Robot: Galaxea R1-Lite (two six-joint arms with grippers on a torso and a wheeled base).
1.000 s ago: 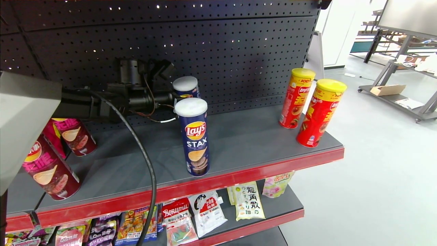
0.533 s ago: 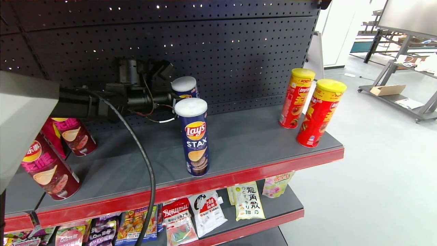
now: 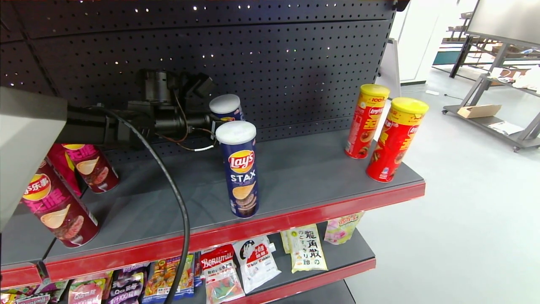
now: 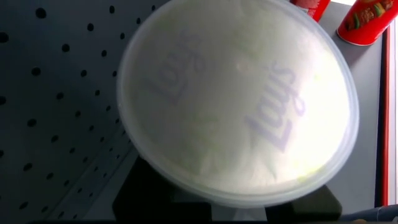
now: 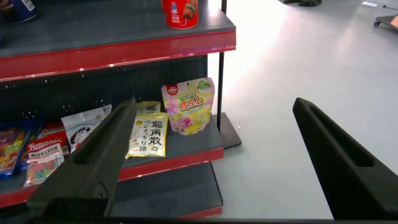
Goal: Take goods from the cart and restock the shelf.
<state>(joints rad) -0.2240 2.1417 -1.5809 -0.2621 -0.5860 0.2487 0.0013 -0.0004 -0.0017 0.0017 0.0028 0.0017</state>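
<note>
Above the back of the grey shelf (image 3: 303, 177), close to the pegboard, my left gripper (image 3: 212, 120) is shut on a blue chip can (image 3: 227, 109) with a white lid. That lid (image 4: 239, 99) sits right under the left wrist camera. A second blue can (image 3: 239, 169) stands upright just in front of it, near the shelf's red front edge. My right gripper (image 5: 214, 106) is open with nothing between its fingers, low down and facing the lower shelf and the floor.
Two red cans with yellow lids (image 3: 365, 121) (image 3: 395, 139) stand at the shelf's right end. Maroon cans (image 3: 59, 209) (image 3: 90, 166) stand at the left. Snack bags (image 3: 257, 261) (image 5: 188, 106) fill the lower shelf. A black cable (image 3: 177, 202) hangs across the shelf front.
My left arm has drawn a little to the left, carrying the held blue can with it. The other cans have not moved.
</note>
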